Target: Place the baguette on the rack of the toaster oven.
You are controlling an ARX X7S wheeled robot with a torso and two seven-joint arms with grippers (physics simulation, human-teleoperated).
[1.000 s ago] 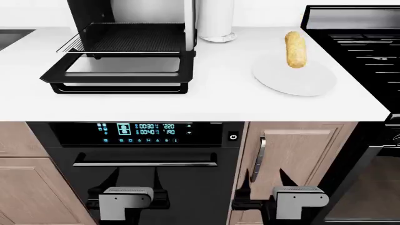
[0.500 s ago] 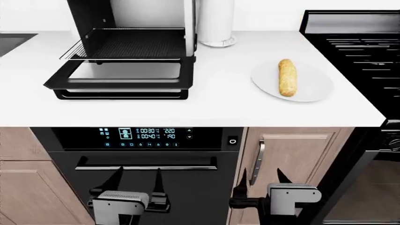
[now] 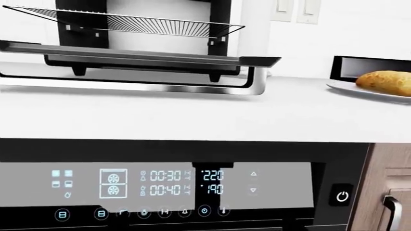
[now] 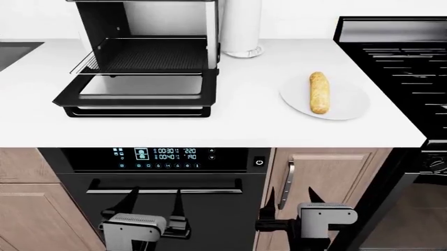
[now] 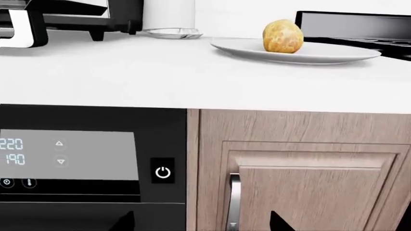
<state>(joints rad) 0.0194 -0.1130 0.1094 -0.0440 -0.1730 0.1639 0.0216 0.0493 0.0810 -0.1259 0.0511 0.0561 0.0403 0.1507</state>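
Note:
The baguette point(image 4: 319, 92) lies lengthwise on a white plate point(image 4: 349, 107) at the right of the counter; the right wrist view shows it end-on point(image 5: 282, 36). The toaster oven point(image 4: 146, 31) stands at the back left, its door point(image 4: 133, 97) dropped open. The rack point(image 4: 150, 55) sits partly pulled out of the cavity, also seen as a wire rack point(image 3: 128, 21) in the left wrist view. My left gripper point(image 4: 155, 194) and right gripper point(image 4: 291, 194) hang open and empty below the counter edge, in front of the built-in oven and the cabinet.
A built-in oven with a blue display point(image 4: 164, 154) fills the space under the counter. A wooden cabinet door with a metal handle point(image 4: 288, 183) is beside it. A black stove point(image 4: 398, 52) stands at the right, a white cylinder point(image 4: 241, 26) to the right of the toaster oven, a sink point(image 4: 18, 52) far left.
The head view has shifted, so the counter sits lower in the frame. The baguette went from the plate's far edge to lying along its middle. Both grippers stay low and open.

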